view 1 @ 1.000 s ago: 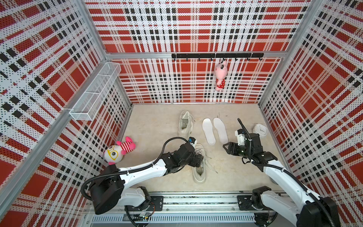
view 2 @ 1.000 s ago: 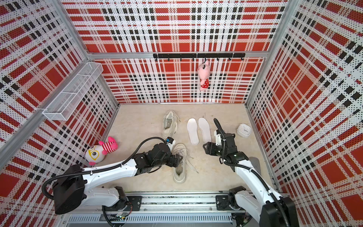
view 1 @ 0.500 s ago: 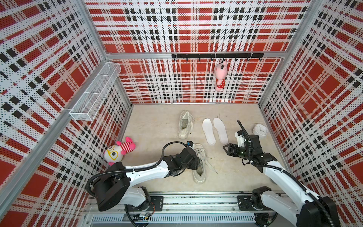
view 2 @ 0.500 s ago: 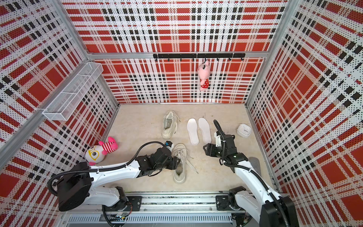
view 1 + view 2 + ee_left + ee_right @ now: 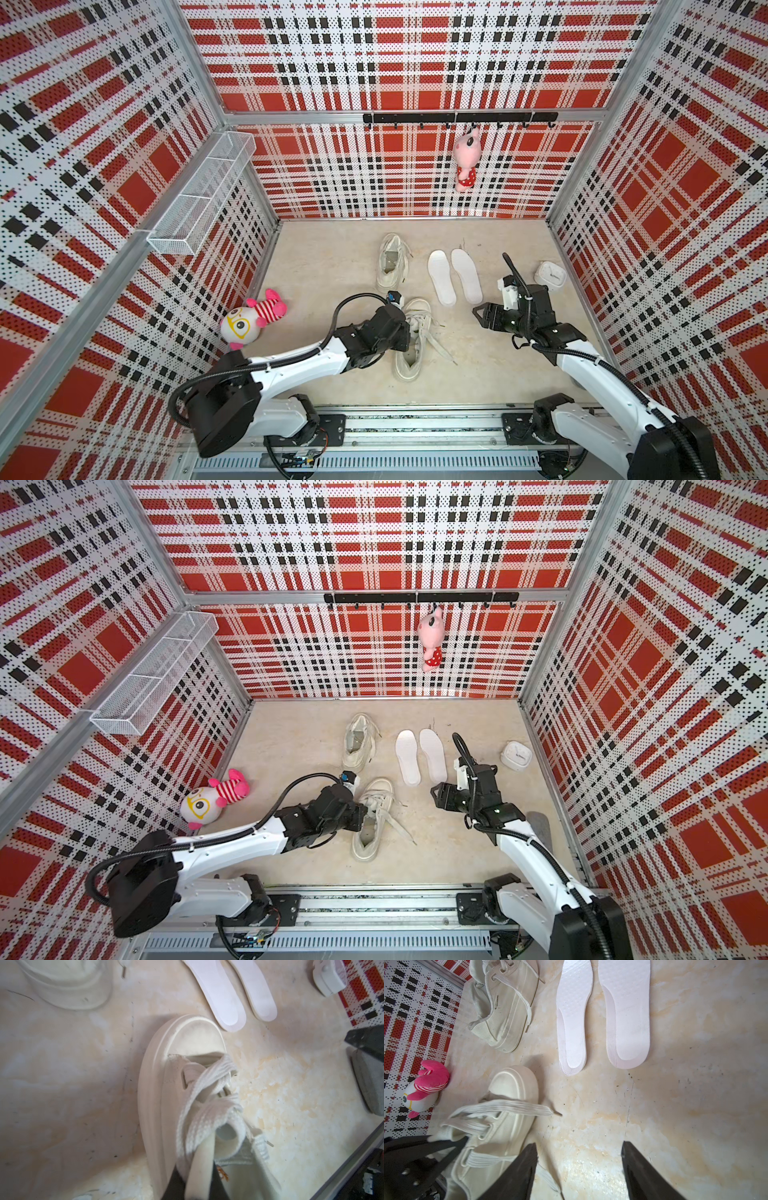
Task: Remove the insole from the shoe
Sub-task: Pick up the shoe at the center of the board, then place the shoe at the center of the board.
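Note:
Both top views show a cream lace-up shoe (image 5: 415, 332) (image 5: 376, 816) lying near the front of the floor, toe pointing away. My left gripper (image 5: 409, 332) (image 5: 365, 814) is at its laced side. In the left wrist view this gripper (image 5: 195, 1165) is shut on a cream strip of the shoe's (image 5: 158, 1084) upper beside the laces. Two white insoles (image 5: 441, 276) (image 5: 466, 274) lie side by side on the floor beyond the shoe. My right gripper (image 5: 478, 318) (image 5: 579, 1144) stands open over bare floor just short of them, holding nothing. I cannot tell whether an insole is inside the gripped shoe.
A second cream shoe (image 5: 390, 262) lies farther back. A pink-and-white plush toy (image 5: 253, 318) sits by the left wall and a small white clock (image 5: 550, 274) by the right wall. A pink plush (image 5: 466, 164) hangs from the hook rail, and a wire basket (image 5: 203, 195) is on the left wall.
My left gripper has closed on the near shoe's upper. The right arm has not moved.

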